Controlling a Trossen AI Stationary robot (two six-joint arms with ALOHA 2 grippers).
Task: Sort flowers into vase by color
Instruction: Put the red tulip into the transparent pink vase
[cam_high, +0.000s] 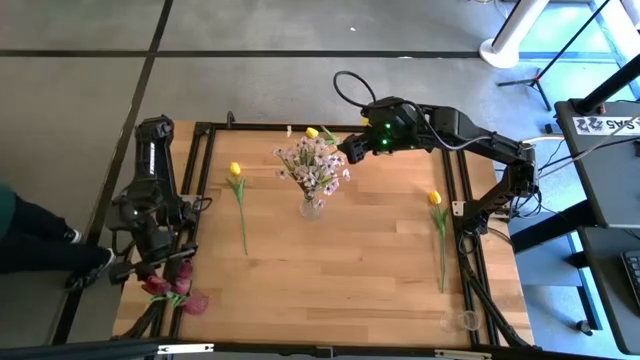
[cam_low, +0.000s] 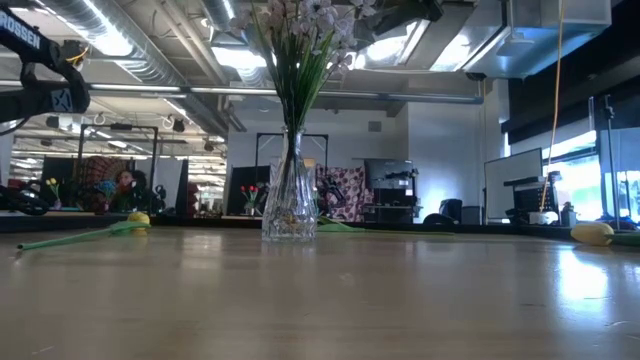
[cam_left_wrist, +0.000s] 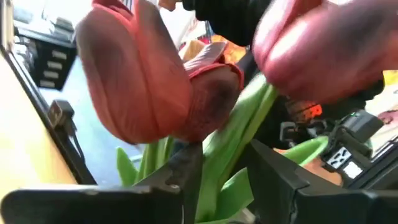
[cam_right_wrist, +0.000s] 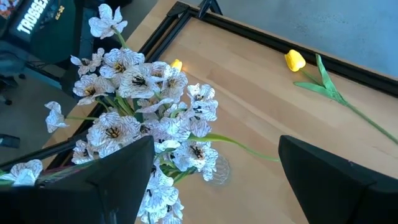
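In the high view we see the wooden surface (cam_high: 340, 260) with a glass vase (cam_high: 311, 207) at its upper middle, holding a spray of white-pink blossoms (cam_high: 315, 165). The right gripper (cam_high: 352, 150) hangs just right of the blossoms; its wrist view shows what the overhead cannot, the fingers (cam_right_wrist: 323, 180) spread wide and empty above the blossoms (cam_right_wrist: 140, 118).

The left gripper (cam_high: 150, 272) sits at the lower left edge of the surface among red tulips (cam_high: 170, 288). Only its wrist view shows the buds (cam_left_wrist: 149, 81) up close, with green stems (cam_left_wrist: 230, 149) running down between its fingers (cam_left_wrist: 186, 180); we cannot tell whether they grip them.

Yellow tulips lie flat: one (cam_high: 238, 195) left of the vase, one (cam_high: 438, 225) at the right, and a third (cam_high: 313, 132) by the top edge.

The low view alone shows the room: ceiling ducts, lights and racks behind the vase (cam_low: 290, 195). At the left edge of the high view, a person's legs (cam_high: 40, 235) stand on the grey floor.
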